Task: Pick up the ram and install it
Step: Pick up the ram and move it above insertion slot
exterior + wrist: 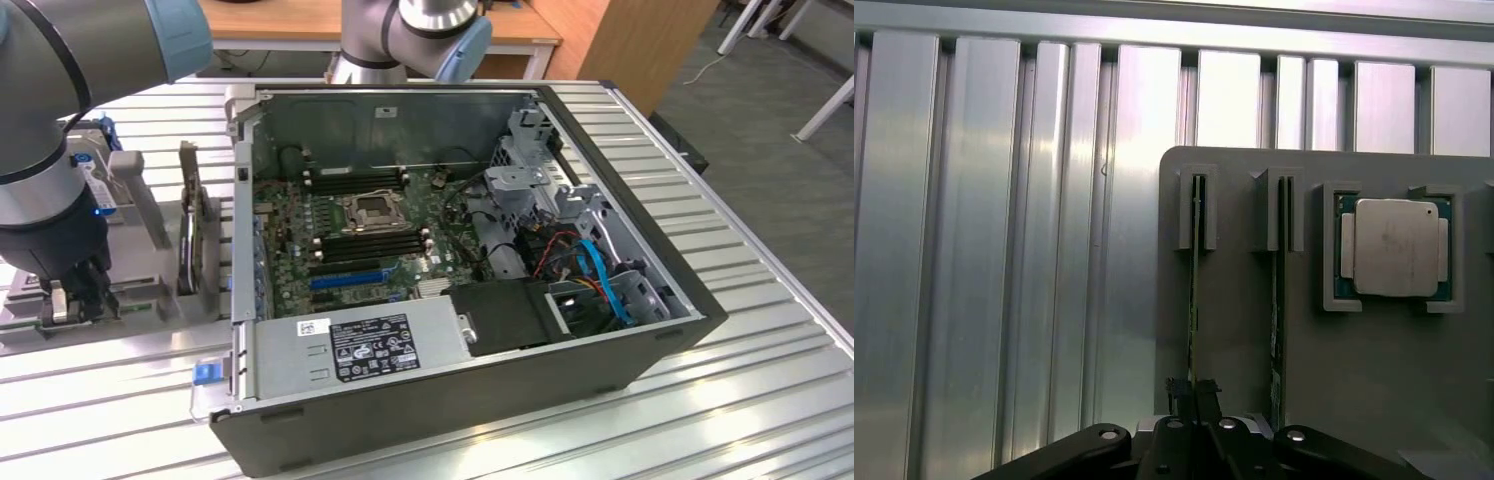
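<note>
The gripper is pressed together on the ram, its two dark fingertips flanking the thin green edge of the stick. The ram stands on edge in a narrow slot of a grey holder that lies on the ribbed metal worktop. A second stick stands in the neighbouring slot just beside the held one, parallel to it and apart from the gripper. Beyond that stick a square metal CPU chip lies flat in its own recess. In the exterior view the arm reaches down at that view's left, and the gripper sits low over the holder; there the gripper covers only the middle of the ram, and the stick's green ends show on either side of it. A dark flat part stands upright in the holder between the gripper and the open computer case. The case lies on its side with its motherboard exposed; its near wall rises between the holder and the board. The ram's labels and chips cannot be read edge-on, and in the wrist view its lower end is hidden behind the gripper body.
</note>
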You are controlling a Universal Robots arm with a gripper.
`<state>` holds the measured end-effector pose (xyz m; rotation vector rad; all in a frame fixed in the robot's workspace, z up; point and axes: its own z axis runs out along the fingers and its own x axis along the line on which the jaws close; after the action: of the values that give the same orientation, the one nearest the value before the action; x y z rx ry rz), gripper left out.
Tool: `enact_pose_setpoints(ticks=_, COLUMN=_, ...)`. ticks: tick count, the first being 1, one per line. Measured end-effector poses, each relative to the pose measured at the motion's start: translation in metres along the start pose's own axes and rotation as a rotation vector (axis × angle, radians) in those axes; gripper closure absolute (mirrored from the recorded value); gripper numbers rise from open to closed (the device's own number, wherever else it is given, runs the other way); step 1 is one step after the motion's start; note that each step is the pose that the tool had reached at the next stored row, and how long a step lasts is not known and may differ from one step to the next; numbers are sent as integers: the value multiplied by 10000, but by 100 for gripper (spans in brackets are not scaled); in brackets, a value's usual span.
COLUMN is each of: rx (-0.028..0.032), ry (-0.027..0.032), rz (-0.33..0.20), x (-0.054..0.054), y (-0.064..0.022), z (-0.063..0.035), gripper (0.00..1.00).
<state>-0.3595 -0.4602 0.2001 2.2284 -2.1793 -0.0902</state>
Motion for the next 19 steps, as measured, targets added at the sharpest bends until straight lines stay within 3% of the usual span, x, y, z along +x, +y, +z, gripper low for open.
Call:
enact_pose_setpoints(ticks=9, rx=1, ry=0, rz=0, x=-2, y=3, z=-71, gripper=88)
enact_pose_setpoints(ticks=19, rx=0, ry=0, rz=0, x=-7, y=13, z=-272, gripper=88)
